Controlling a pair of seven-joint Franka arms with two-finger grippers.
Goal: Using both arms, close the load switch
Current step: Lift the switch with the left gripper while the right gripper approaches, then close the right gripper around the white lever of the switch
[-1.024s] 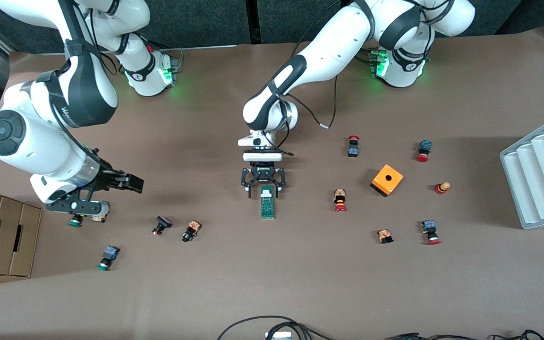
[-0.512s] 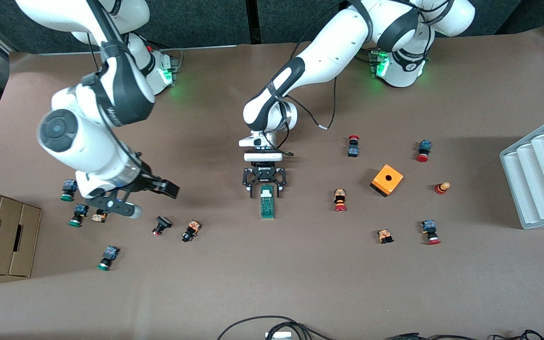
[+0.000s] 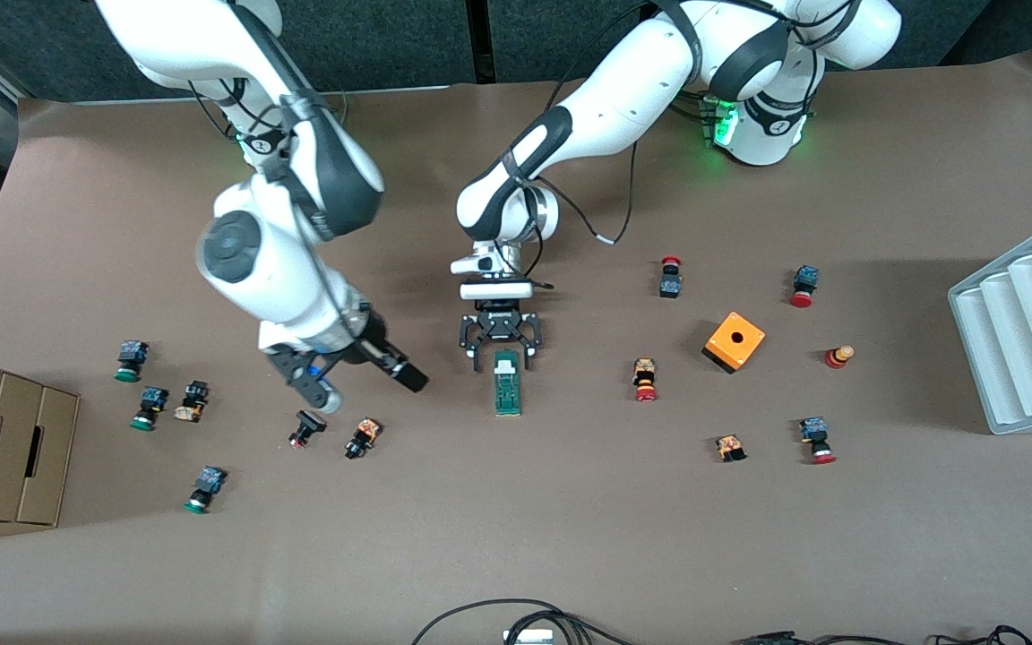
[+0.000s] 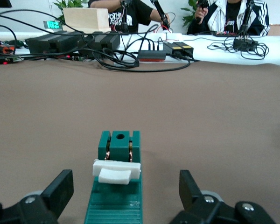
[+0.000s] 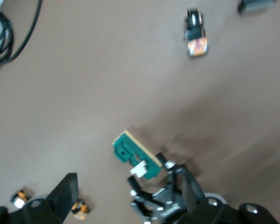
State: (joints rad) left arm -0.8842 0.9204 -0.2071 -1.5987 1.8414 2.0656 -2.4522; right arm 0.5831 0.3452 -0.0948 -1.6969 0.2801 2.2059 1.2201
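The load switch (image 3: 507, 385) is a slim dark-green block with a white tab (image 3: 504, 365) and lies flat mid-table. My left gripper (image 3: 502, 356) is low over the switch's end toward the robots, open, one finger on each side and clear of it. In the left wrist view the switch (image 4: 115, 200) and its tab (image 4: 116, 170) lie between the spread fingers (image 4: 60, 186). My right gripper (image 3: 371, 385) is open and empty in the air, over the table between the switch and two push buttons. The right wrist view shows the switch (image 5: 135, 156) and the left gripper (image 5: 165, 198).
Push buttons (image 3: 362, 437) (image 3: 304, 426) lie under the right gripper, more (image 3: 153, 405) toward the right arm's end. An orange cube box (image 3: 735, 340), further buttons (image 3: 644, 379) and a white ribbed tray (image 3: 1022, 327) sit toward the left arm's end. A cardboard box (image 3: 1, 448) is at the edge.
My right arm has swung from its end of the table toward the middle, bringing its open gripper close to the load switch. The left gripper and the switch have stayed put.
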